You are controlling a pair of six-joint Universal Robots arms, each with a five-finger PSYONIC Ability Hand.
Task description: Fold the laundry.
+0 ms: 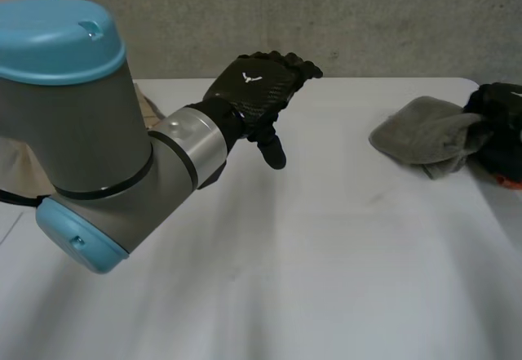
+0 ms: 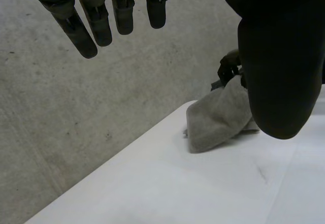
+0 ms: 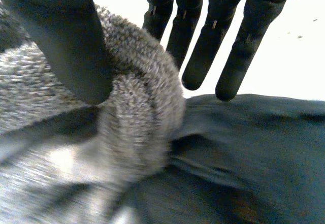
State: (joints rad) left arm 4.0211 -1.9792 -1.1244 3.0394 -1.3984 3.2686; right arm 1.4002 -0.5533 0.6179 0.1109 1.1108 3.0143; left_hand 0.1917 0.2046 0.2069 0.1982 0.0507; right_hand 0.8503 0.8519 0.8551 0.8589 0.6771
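Towel [image 1: 424,135] at table's [image 1: 326,254] far right

The robot's black right hand [image 3: 199,40] reaches over a bunched grey fuzzy terry towel [image 3: 142,117]. At the centre of the frame a thick fold of the towel rises between the thumb [image 3: 66,41] and the straight fingers [image 3: 244,56]. The thumb presses into one side of the fold, and the nearest finger is partly hidden behind the other side. A smooth dark blue-grey cloth [image 3: 244,148] with soft creases lies against the towel, beneath the fingertips. The white table [image 3: 304,66] shows beyond the fingers.
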